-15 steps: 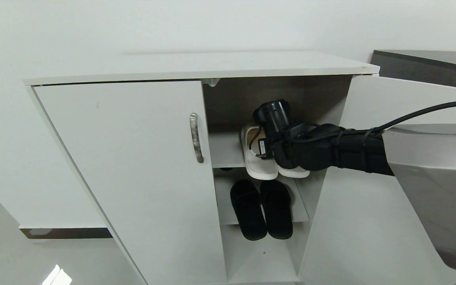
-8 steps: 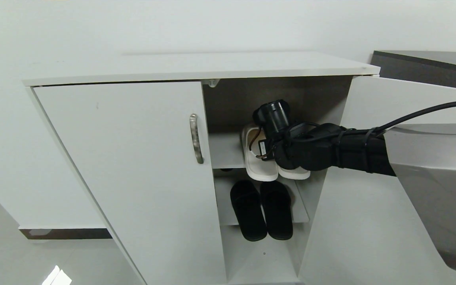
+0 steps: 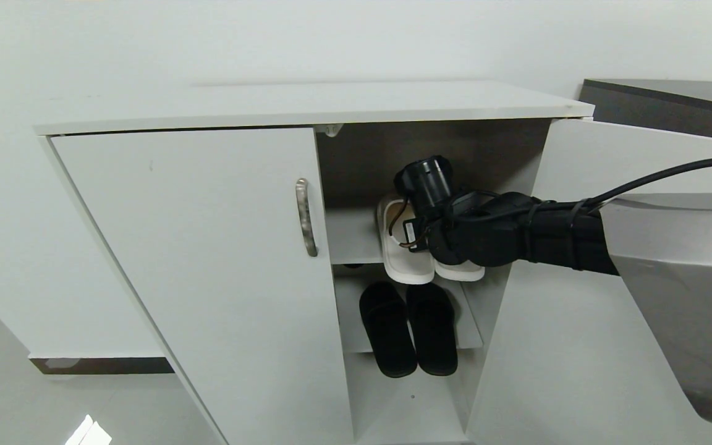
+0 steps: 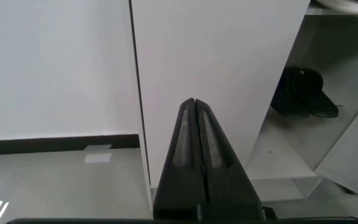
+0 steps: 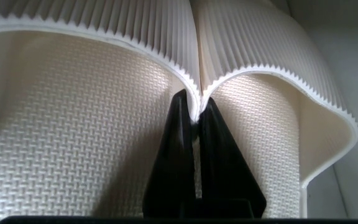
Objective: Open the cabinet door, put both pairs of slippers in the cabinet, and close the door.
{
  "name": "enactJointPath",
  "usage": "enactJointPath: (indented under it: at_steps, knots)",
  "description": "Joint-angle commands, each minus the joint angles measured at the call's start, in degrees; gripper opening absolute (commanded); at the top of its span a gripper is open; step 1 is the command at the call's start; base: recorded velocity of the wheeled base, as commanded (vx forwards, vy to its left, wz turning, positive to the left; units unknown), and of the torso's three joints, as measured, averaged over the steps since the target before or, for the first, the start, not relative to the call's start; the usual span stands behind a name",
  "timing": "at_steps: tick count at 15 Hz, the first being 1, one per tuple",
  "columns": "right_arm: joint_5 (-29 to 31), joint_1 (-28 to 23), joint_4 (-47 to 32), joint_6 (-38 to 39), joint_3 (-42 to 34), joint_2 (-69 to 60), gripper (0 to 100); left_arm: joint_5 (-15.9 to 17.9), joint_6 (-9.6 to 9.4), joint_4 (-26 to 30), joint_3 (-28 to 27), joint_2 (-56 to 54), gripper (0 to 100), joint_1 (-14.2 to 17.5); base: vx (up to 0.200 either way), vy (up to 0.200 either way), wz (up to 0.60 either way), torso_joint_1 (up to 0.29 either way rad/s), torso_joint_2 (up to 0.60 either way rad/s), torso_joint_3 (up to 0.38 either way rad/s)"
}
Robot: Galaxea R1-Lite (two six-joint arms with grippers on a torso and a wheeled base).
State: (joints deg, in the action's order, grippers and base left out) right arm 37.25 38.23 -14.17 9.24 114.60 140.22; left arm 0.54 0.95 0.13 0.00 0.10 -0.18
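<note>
Before a white wall (image 3: 331,37), the right gripper (image 5: 196,115), nearly closed, pinches the white slippers (image 3: 402,266) on the cabinet (image 3: 306,102)'s upper shelf (image 3: 350,238); the left gripper (image 4: 194,109) is closed and empty; next likely release, withdraw, shut the door (image 3: 578,296).

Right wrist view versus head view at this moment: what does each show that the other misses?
The right wrist view adds the grip: the right end effector shut on the adjoining straps of the white slippers. The head view adds the black slippers on the lower shelf, the shut left door and the open right door. Shared: the white slippers on the upper shelf.
</note>
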Motion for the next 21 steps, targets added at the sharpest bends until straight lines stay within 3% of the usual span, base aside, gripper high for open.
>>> enactJointPath:
  at_steps: [1, 21]
  knots:
    - [0.01, 0.00, 0.02, -0.10, -0.01, 0.23, 0, -0.01, 0.02, 0.04, 0.00, 0.08, 0, 0.01, 0.000, 0.000, 0.00, 0.000, 0.00, 0.000]
    - [2.12, 7.74, -0.42, -4.49, -0.01, -9.26, 0, -0.01, 0.02, -0.05, 0.00, 0.08, 0, 0.01, 0.000, 0.000, 0.00, 0.000, 0.00, 0.000]
